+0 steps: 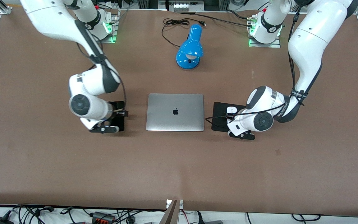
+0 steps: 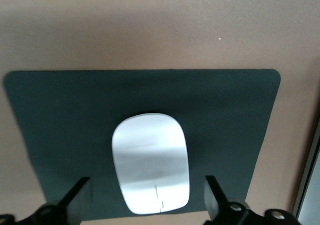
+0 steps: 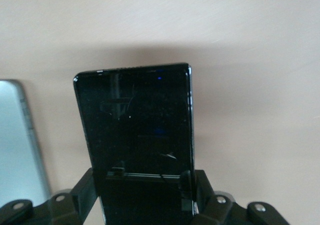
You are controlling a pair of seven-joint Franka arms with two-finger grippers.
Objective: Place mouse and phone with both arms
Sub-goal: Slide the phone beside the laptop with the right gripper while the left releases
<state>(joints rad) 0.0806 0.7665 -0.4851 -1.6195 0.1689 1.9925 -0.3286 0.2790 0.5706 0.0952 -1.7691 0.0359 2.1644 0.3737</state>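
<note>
The white mouse (image 2: 150,160) lies on the square black mouse pad (image 2: 60,115) beside the laptop, toward the left arm's end of the table. It also shows in the front view (image 1: 231,109). My left gripper (image 2: 147,197) is low over it, open, with a clear gap between each finger and the mouse. It shows in the front view (image 1: 232,116) too. The black phone (image 3: 135,120) sits between the jaws of my right gripper (image 3: 145,192), which are shut on its long sides. This is low over the table beside the laptop, toward the right arm's end (image 1: 118,113).
A closed silver laptop (image 1: 175,112) lies in the middle between the two grippers. A blue desk lamp (image 1: 190,51) with a black cable lies farther from the front camera, between the arm bases. The mouse pad (image 1: 221,116) is partly under the left hand.
</note>
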